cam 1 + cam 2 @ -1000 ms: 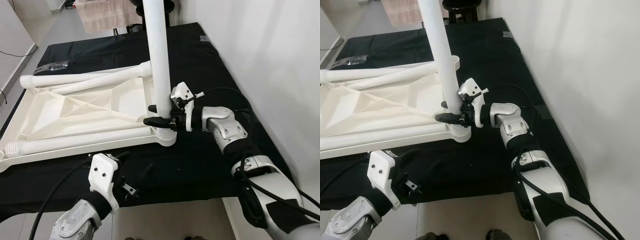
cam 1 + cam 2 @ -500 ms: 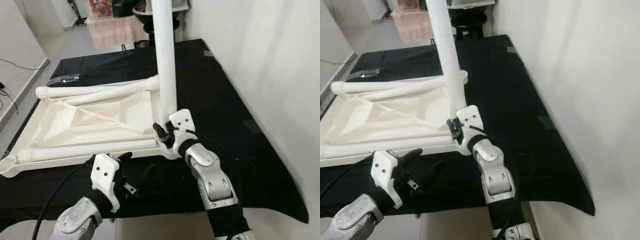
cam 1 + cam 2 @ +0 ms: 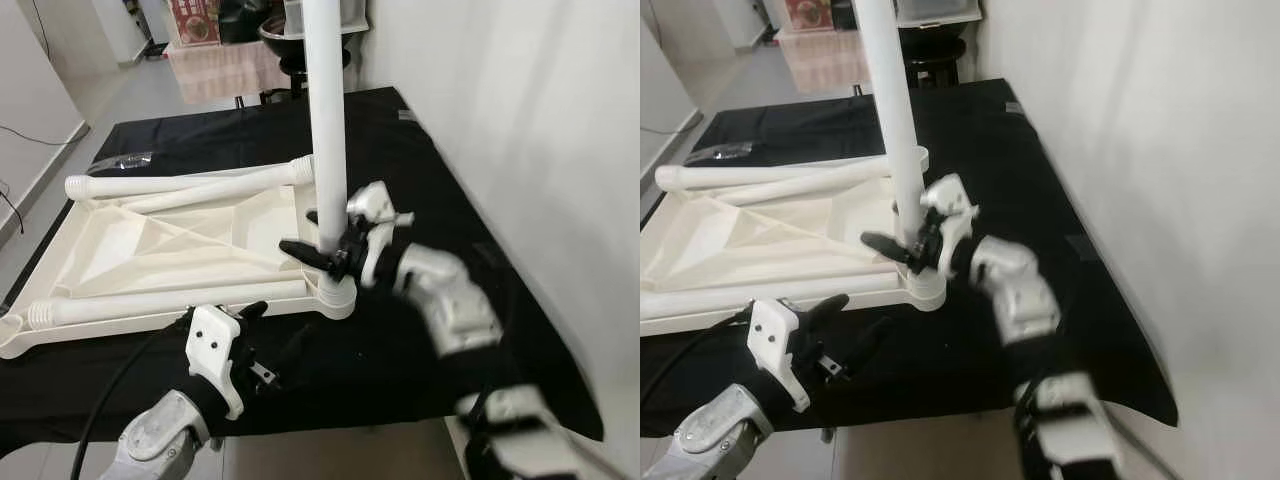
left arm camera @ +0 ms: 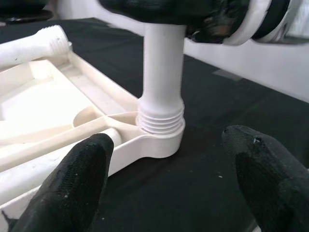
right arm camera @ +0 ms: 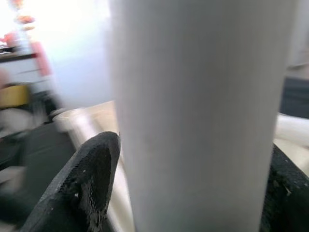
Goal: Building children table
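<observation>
The white tabletop (image 3: pixel 150 235) lies upside down on a black cloth (image 3: pixel 430 170). One white leg (image 3: pixel 327 130) stands upright in its near right corner socket (image 3: pixel 338 295), with threads showing above the socket (image 4: pixel 161 121). My right gripper (image 3: pixel 322 238) is open around this leg just above the socket, a black finger on each side (image 5: pixel 89 179). Three more legs lie flat on the tabletop, two toward the far edge (image 3: pixel 190 185) and one along the near edge (image 3: pixel 160 302). My left gripper (image 3: pixel 275 328) hovers open over the cloth just in front of the socket, holding nothing.
A white wall (image 3: pixel 520 120) runs close along the right of the platform. The cloth's front edge (image 3: pixel 330 425) drops off near me. A clear plastic bag (image 3: pixel 125 160) lies at the far left. A rack with a towel (image 3: pixel 225 70) stands beyond the far end.
My right forearm has swung out to the right and is blurred, while its gripper has moved up the leg. The left gripper has kept its place. The camera has shifted a little.
</observation>
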### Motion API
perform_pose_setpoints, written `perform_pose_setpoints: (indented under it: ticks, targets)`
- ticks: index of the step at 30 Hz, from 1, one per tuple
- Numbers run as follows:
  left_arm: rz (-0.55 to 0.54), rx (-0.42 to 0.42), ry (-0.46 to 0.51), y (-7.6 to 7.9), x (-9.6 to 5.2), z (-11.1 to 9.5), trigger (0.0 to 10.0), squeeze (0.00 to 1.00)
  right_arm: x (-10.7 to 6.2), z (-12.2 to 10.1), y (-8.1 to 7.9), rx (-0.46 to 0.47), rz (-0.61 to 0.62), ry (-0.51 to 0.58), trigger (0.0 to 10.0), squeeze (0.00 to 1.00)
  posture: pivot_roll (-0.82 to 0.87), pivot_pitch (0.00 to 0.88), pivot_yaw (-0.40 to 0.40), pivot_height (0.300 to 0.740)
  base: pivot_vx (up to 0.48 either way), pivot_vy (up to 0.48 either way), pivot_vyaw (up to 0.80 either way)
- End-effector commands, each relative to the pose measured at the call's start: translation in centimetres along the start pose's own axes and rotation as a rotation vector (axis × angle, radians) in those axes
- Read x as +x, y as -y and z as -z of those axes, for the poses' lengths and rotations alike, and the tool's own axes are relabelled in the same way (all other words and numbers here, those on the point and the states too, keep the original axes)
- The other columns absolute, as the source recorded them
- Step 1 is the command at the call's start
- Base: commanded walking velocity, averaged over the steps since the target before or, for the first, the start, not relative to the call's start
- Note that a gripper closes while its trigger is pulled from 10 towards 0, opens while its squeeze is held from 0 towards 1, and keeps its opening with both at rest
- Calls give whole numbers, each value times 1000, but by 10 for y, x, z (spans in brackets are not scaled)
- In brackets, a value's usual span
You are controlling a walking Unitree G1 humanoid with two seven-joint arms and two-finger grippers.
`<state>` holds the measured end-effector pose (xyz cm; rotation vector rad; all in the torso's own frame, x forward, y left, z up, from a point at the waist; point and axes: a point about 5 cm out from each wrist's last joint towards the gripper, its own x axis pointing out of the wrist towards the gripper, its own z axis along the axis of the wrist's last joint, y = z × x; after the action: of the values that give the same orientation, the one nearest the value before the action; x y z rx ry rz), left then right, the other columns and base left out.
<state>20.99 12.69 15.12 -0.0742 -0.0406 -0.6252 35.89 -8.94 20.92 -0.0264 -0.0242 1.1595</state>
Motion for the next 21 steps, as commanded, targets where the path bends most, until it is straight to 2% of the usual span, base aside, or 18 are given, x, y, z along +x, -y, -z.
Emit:
perform_pose_setpoints:
  ticks: [1, 5, 7, 8, 9, 17, 18, 21]
  targets:
    - [15, -22, -5, 1, 1, 3, 10000, 0, 5, 5, -1, 22, -108, -22, 10000, 0, -12, 66, 24, 740, 0, 0, 0]
    - [17, -23, -5, 1, 2, 3, 10000, 0, 7, 5, 1, 17, -129, -47, 10000, 0, -4, 67, 17, 740, 0, 0, 0]
    - [18, -25, -3, 2, 2, 3, 10000, 0, 9, 5, 4, 9, -133, -74, 9647, 0, 0, 71, 10, 740, 0, 0, 0]
    - [19, -27, -2, 2, 3, 3, 10000, 0, 10, 5, 6, 5, -141, -97, 510, 0, 1, 74, 9, 740, 0, 0, 0]
    - [19, -28, -1, 3, 3, 3, 10000, 0, 11, 4, 9, 6, -142, -110, 0, 0, -1, 74, 4, 740, 0, 0, 0]
    - [17, -32, 3, 2, 5, 4, 10000, 0, 8, 1, 15, -3, -129, -101, 0, 0, -18, 78, 5, 740, 0, 0, 0]
    - [17, -33, 3, 2, 6, 4, 10000, 0, 3, 4, 19, -70, -61, -128, 0, 0, -19, 79, 0, 740, 0, 0, 0]
    - [17, -33, 3, 2, 6, 4, 10000, 0, 0, 5, 21, -86, -33, -133, 0, 0, -23, 88, -5, 740, 0, 0, 0]
